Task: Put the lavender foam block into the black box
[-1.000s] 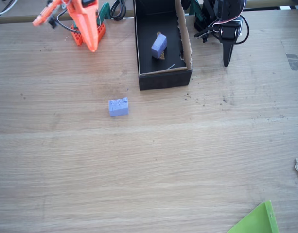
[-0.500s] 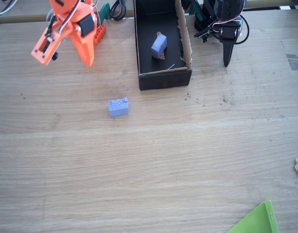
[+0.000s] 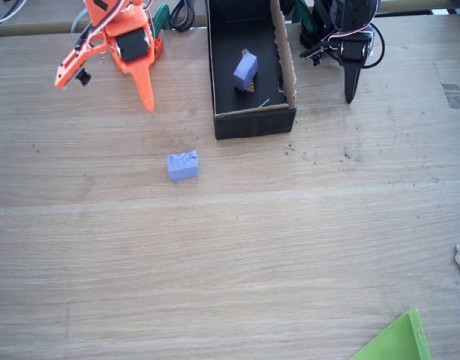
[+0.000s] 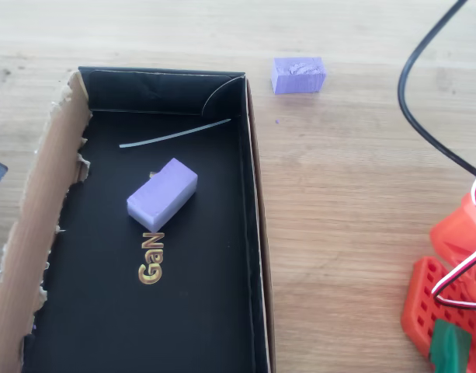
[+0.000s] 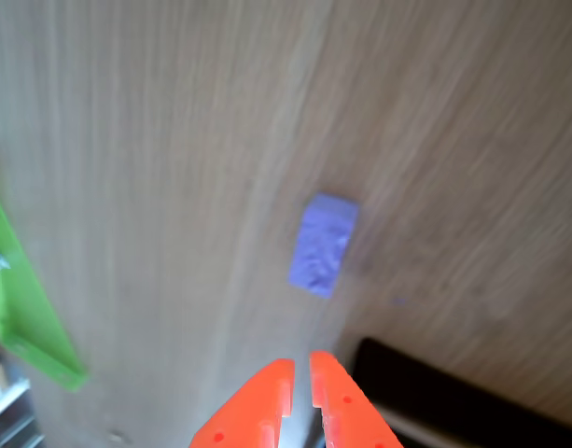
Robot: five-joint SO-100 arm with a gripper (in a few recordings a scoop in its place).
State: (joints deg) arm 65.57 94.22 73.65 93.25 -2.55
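I see pale wood-grain table (image 3: 230, 255), a green sheet corner (image 3: 395, 341) cut off at the near edge. The lavender foam block (image 3: 183, 165) lies bare on the table, outside the black box (image 3: 252, 124). Inside the box: a smoother lavender block (image 4: 162, 194), gold lettering "GaN" (image 4: 151, 260). Orange gripper (image 5: 300, 392) pinched nearly together, empty, wrist view blurry.

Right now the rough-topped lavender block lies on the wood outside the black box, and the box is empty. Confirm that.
Not empty. The overhead view shows a smoother lavender block lying inside the black box. The lavender foam block does lie on the wooden table outside it.
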